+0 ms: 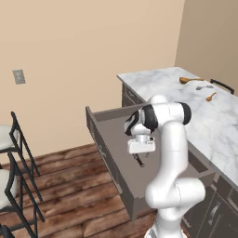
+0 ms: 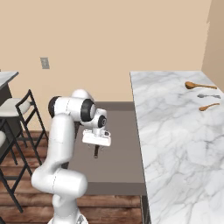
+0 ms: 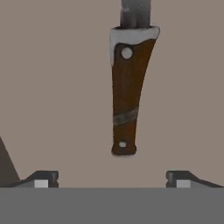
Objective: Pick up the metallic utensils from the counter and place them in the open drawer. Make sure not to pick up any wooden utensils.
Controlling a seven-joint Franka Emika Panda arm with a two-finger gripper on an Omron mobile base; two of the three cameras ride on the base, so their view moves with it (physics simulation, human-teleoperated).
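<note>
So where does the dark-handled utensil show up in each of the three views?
Left base view: the dark-handled utensil lies on the floor of the open drawer, just under the gripper.
Right base view: centre-left, on the drawer floor below the gripper.
Hand view: upper centre, brown riveted handle pointing toward the open fingertips, apart from them.
Shared landmark: the grey-brown drawer floor beneath it.

A dark-handled utensil (image 3: 127, 98) with riveted brown grip lies flat inside the open drawer (image 1: 109, 153). On the marble counter (image 2: 175, 140), a silver spoon (image 2: 208, 96) rests between two wooden spoons (image 2: 199, 85).
</note>
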